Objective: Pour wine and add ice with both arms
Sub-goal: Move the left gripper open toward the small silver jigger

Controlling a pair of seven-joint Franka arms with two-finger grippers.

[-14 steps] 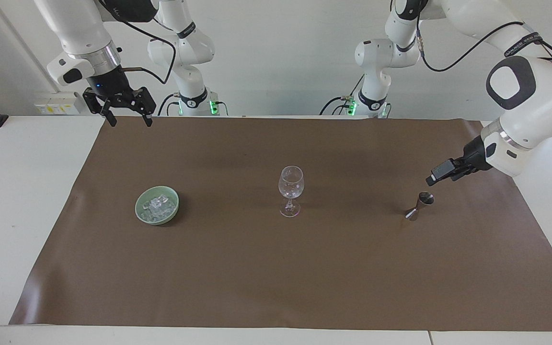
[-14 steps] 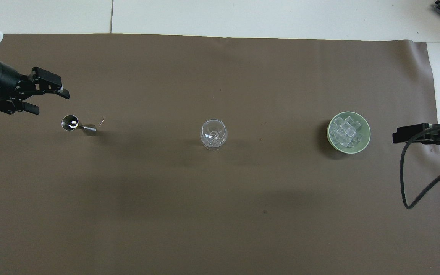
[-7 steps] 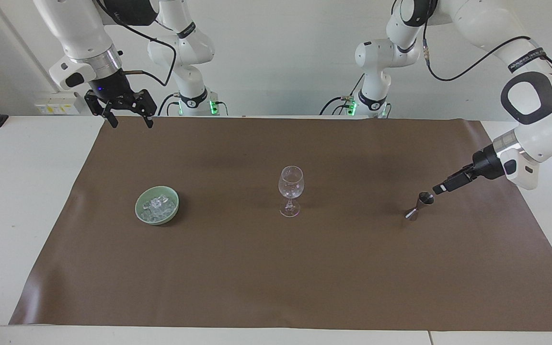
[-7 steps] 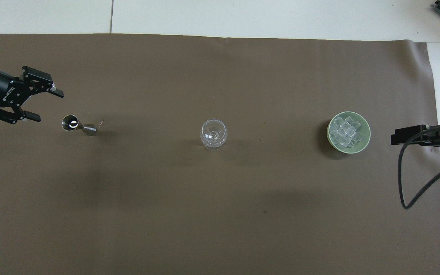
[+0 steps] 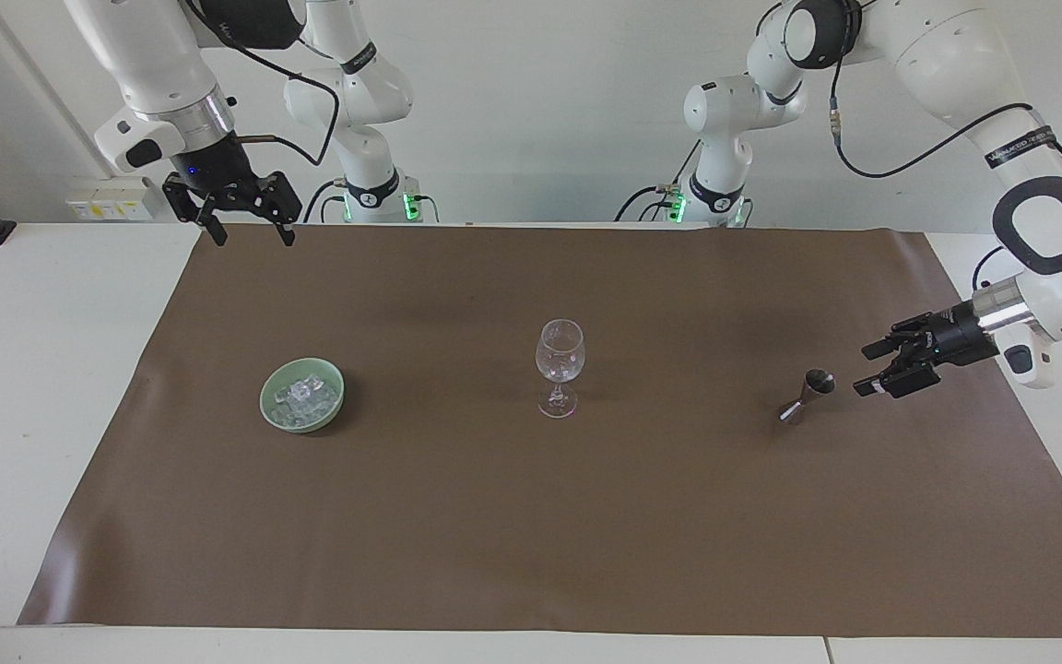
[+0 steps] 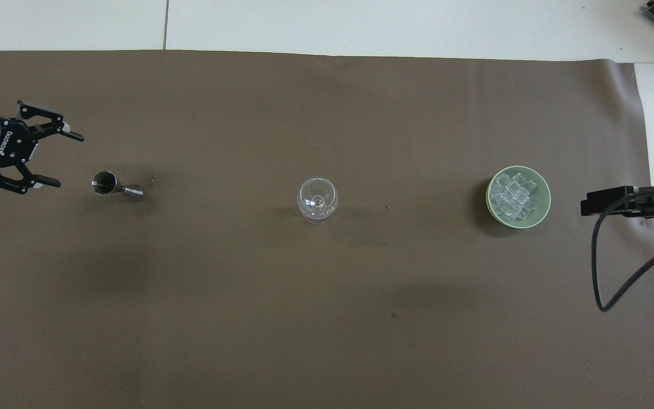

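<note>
Brown paper (image 5: 531, 516) covers most of the white table (image 5: 42, 387); three things stand on it in a row, well apart from each other.

Toward the right arm's end sits a small green bowl (image 5: 265, 406) (image 6: 546, 199); the ice (image 5: 303, 395) (image 6: 511, 196) lies in it — a little pile of clear lumps. In the middle stands a clear wine glass (image 5: 560, 365) (image 6: 317, 199), upright on its stem. Toward the left arm's end stands a small shiny metal cup (image 5: 808, 394) (image 6: 112, 186); it is narrow in the middle and wide at the top.

Low and near the metal cup is the left gripper (image 5: 867, 369) (image 6: 66, 161); it slants down toward the cup from the table's end; its two fingers (image 6: 72, 137) are wide apart, and nothing is between them; it does not touch the cup — there is a gap.

High up is the right gripper (image 5: 251, 231); it hangs over the brown paper, at the right arm's end; it points down; its fingers (image 5: 218, 232) are spread wide and hold nothing; the bowl of ice is well apart from it.
</note>
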